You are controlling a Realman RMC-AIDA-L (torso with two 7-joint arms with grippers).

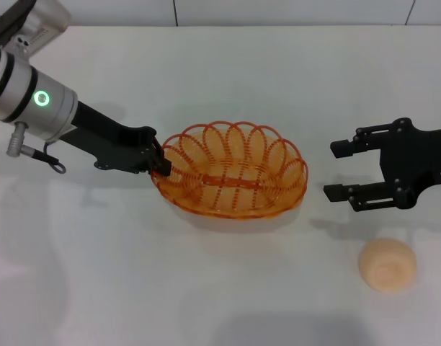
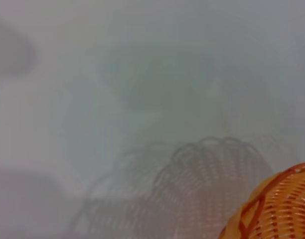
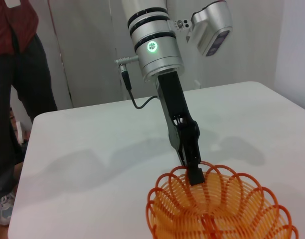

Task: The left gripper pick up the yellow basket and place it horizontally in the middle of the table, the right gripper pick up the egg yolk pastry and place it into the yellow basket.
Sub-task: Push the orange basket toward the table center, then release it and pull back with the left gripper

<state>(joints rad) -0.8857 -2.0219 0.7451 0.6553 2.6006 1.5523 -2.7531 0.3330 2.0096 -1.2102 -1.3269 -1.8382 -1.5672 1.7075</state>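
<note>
Left claw's got the basket by the rim, pastry sitting out on the counter

The left claw (image 1: 160,163) is clamped on the left end of the orange basket (image 1: 231,171), which sits long-side-across near the middle of the white counter (image 1: 228,72). The right claw (image 1: 341,170) hovers just right of the basket with its fingers spread wide, holding nothing. The egg yolk pastry (image 1: 388,265) lies on the counter near the front, right of the basket, below that claw.

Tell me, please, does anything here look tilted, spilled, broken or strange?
Nothing stands out. The orange basket sits upright, the left gripper pinching its rim. The egg yolk pastry lies whole on the table, the open right gripper above it.
</note>
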